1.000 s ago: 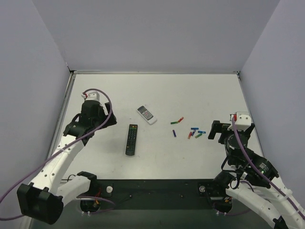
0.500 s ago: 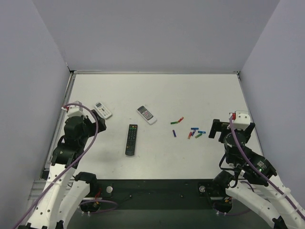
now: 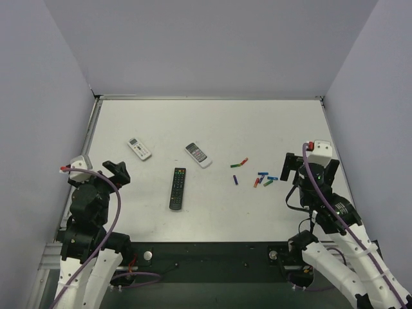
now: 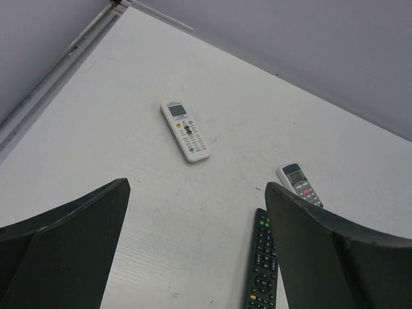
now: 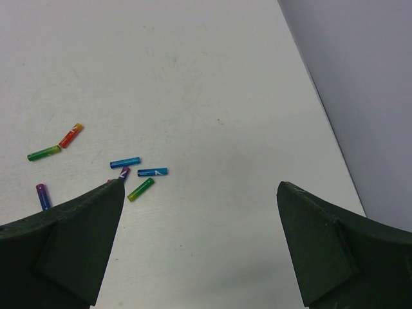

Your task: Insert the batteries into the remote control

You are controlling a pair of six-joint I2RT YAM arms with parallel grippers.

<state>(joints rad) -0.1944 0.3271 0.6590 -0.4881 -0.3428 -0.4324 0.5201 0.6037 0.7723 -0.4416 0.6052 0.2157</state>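
Change: left gripper (image 3: 116, 168) has pulled back toward its base, jaws spread wide, holding nothing. White remote (image 3: 138, 149) it earlier covered now lies bare at far left. Right gripper (image 5: 199, 185) also wide open, empty, poised near batteries (image 3: 257, 175) scattered right of centre. Black remote (image 3: 177, 188) unmoved, left of centre, buttons up. Second white remote (image 3: 198, 154) just beyond it. Loading likely not begun. Writing: none legible; battery markings too small.

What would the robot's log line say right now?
left gripper: open, empty | right gripper: open, empty | batteries: loose on table | remote: on table, ungripped
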